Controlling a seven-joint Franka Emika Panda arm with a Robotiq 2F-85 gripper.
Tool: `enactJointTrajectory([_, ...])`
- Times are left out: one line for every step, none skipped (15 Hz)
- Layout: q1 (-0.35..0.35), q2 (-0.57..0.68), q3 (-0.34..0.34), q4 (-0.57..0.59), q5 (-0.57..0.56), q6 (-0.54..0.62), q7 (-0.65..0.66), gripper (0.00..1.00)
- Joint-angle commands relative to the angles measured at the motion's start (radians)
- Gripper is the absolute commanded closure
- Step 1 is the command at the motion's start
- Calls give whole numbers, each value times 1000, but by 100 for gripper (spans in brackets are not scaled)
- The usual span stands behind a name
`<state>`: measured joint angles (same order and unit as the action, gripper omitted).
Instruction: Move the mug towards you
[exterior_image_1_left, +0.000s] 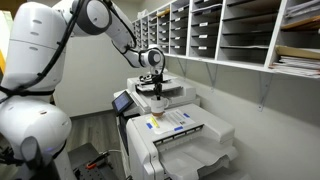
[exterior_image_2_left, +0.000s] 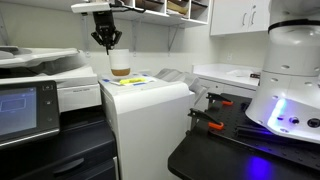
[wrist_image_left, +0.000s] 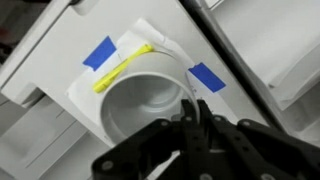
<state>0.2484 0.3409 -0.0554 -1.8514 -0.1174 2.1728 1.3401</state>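
Note:
The mug (wrist_image_left: 140, 100) is white with a tan base. It is held in the air above a white sheet taped with blue tape (wrist_image_left: 100, 52) (exterior_image_1_left: 155, 121) on top of the large white printer (exterior_image_2_left: 140, 120). It also shows in both exterior views (exterior_image_2_left: 120, 64). My gripper (wrist_image_left: 192, 110) holds the mug from above at its rim. Its two fingers are closed to a narrow gap over the rim's edge, one on the inside and one on the outside. In an exterior view the gripper (exterior_image_2_left: 107, 44) sits at the mug's top edge. A yellow strip (wrist_image_left: 125, 68) lies beside the mug.
A second copier with a touch screen (exterior_image_2_left: 20, 105) stands beside the printer. Wall mail slots with papers (exterior_image_1_left: 240, 30) run above the printers. The robot base (exterior_image_2_left: 290, 80) and a dark table with clamps (exterior_image_2_left: 215, 125) lie close by.

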Motion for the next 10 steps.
enactJointTrajectory([18,-49,29,-44,-19,-32,80,97])
enactJointTrajectory([23,-56,39,-59,-18,-25,94,97])
enactJointTrajectory([25,-62,52,-74,-8,-19,100,97])
enactJointTrajectory([26,-67,61,-87,-9,-14,105,97])
enactJointTrajectory([28,-71,70,-101,-10,-8,112,97])
enactJointTrajectory([31,-75,74,-113,-19,-2,120,97])
enactJointTrajectory([29,-76,80,-125,-17,12,115,97])
enactJointTrajectory([23,-77,86,-137,-8,35,97,97])
enactJointTrajectory([20,-78,88,-149,-3,67,93,97])
enactJointTrajectory([18,-77,88,-158,0,99,92,97])
